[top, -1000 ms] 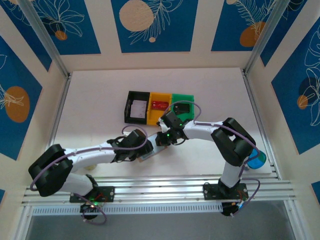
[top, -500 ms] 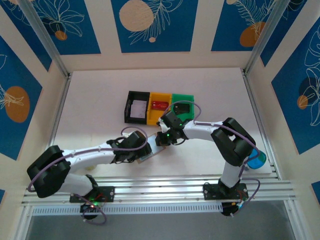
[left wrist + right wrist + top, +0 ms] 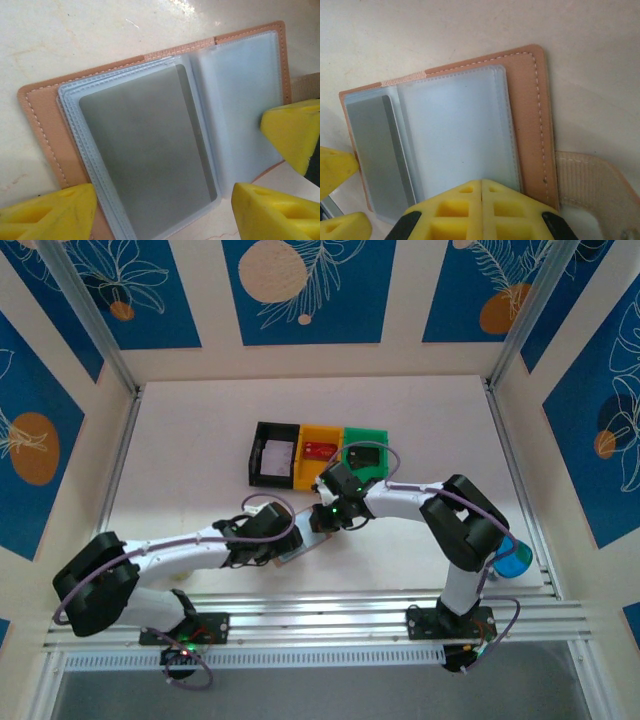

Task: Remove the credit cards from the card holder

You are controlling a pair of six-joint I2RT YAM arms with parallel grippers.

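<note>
While the right gripper (image 3: 481,202), fingers pressed together, bears down on one leaf of the card holder (image 3: 215,105), apparently to pin it open, the left gripper (image 3: 160,215) hangs spread wide over the other leaf, probably lining up on the grey card (image 3: 145,155) in its clear sleeve; holder lies flat on the pale table (image 3: 190,430), just this side of the coloured bins (image 3: 320,453); blue leaf-print panels (image 3: 300,290) wall the cell.
</note>
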